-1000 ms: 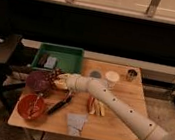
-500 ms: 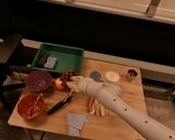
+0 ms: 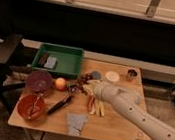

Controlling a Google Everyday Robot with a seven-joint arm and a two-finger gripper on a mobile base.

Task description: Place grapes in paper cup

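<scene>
Wooden table | tool is clenching dark red-purple grape bunch | likely for dropping into short white paper cup

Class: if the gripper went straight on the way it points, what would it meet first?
Probably the orange, just left of the gripper, which is shut on the grapes; depth is unclear.

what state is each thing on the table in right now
gripper: shut on the grapes, above mid-table, left of the cups
grapes: held, not yet in the cup
paper cup: upright, no grapes in it
blue-grey cup: upright
metal cup: upright
purple bowl: upright
red bowl: upright, utensil inside
green tray: holds small items
</scene>
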